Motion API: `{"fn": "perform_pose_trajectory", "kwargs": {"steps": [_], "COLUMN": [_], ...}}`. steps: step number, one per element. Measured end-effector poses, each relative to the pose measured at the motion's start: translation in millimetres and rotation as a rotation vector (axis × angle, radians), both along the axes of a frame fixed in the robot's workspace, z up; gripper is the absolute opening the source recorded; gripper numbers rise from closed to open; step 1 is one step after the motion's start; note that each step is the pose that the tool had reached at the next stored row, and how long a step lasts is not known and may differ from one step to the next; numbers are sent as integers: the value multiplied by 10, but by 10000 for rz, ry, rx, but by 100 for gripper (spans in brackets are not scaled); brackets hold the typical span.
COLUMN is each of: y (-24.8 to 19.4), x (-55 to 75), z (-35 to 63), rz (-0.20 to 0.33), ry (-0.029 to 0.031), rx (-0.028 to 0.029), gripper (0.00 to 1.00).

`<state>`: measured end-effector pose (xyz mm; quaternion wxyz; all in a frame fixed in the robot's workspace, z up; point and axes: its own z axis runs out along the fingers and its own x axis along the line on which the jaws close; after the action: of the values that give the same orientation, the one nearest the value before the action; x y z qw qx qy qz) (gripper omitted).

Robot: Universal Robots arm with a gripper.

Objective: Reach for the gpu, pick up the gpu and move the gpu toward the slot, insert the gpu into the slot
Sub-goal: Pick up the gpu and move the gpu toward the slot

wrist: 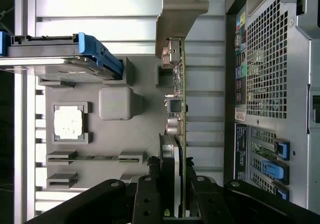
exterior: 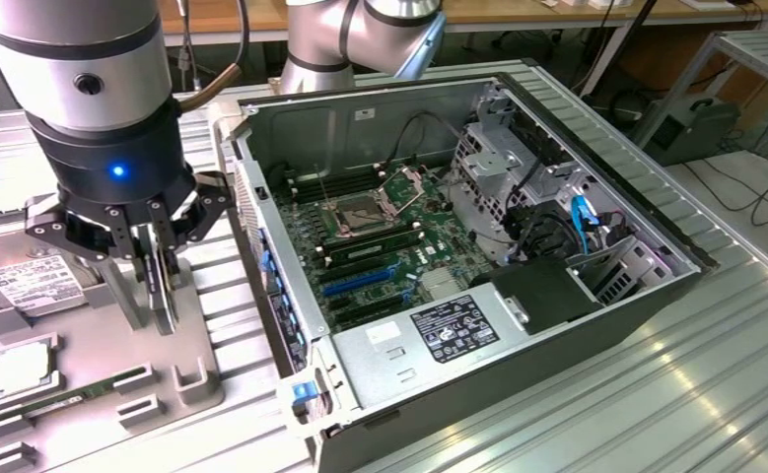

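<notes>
The gpu (exterior: 162,296) is a thin dark card standing on edge in my gripper (exterior: 151,264), which is shut on its upper edge. It hangs over the grey fixture tray (exterior: 213,345), at the exterior view's left of the open computer case. In the wrist view the gpu (wrist: 180,103) shows edge-on, running away from the black fingers (wrist: 150,196), with its silver bracket (wrist: 177,13) at the far end. The slot (exterior: 355,283) is the blue strip on the green motherboard (exterior: 410,236) inside the case, well apart from the card.
The tray also holds a silver hard drive (exterior: 29,281), a processor chip (exterior: 22,365) and a memory stick (exterior: 75,399). The case's side wall (exterior: 272,266) stands between tray and motherboard. A power supply (exterior: 450,330) and cables (exterior: 581,222) fill the case's near end.
</notes>
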<state>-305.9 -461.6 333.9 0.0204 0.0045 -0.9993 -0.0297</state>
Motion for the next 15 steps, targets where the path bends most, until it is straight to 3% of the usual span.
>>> {"fn": "perform_pose_trajectory", "kwargs": {"steps": [15], "y": [-4], "x": [5], "z": [67], "rz": [0], "ry": [18], "rx": [5], "gripper": [28]}}
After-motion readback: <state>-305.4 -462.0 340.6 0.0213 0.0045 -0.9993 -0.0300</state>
